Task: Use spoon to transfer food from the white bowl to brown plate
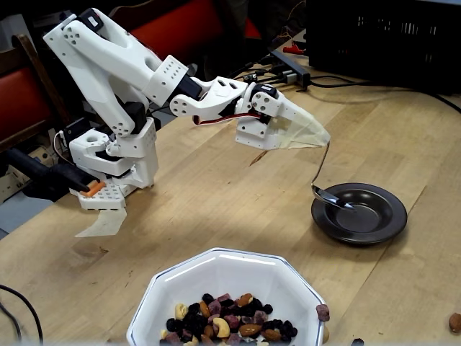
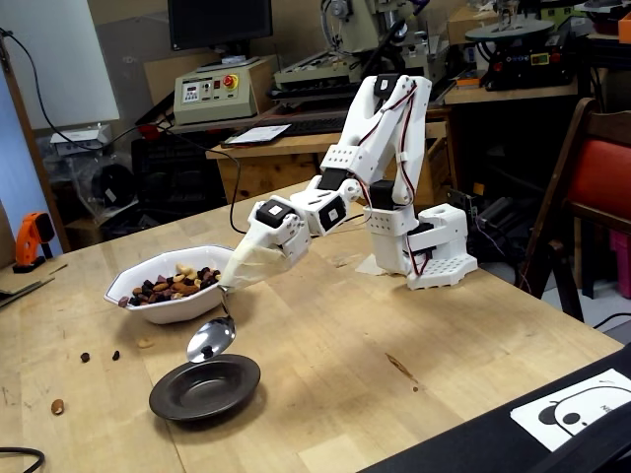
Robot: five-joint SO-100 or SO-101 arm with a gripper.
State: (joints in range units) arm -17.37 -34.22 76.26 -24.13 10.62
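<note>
My gripper (image 1: 324, 139) (image 2: 226, 285) is shut on the thin handle of the silver spoon (image 1: 328, 189) (image 2: 210, 339). The spoon hangs down from it, its bowl tilted just above the near rim of the brown plate (image 1: 378, 220) (image 2: 205, 388). A dark piece of food shows in the spoon, none on the plate. The white bowl (image 1: 223, 270) (image 2: 168, 307) holds the food (image 1: 227, 321) (image 2: 175, 284), a pile of raisins, nuts and pinkish bits. In a fixed view the bowl sits at the bottom edge; in the other it lies behind the plate.
Loose food pieces lie on the wooden table: one (image 1: 322, 311) by the bowl's rim, a nut (image 1: 454, 321) at the right edge, and bits (image 2: 99, 356) left of the plate. The arm's white base (image 1: 115, 169) (image 2: 434, 251) stands on the table. A black crate (image 1: 382, 40) sits behind.
</note>
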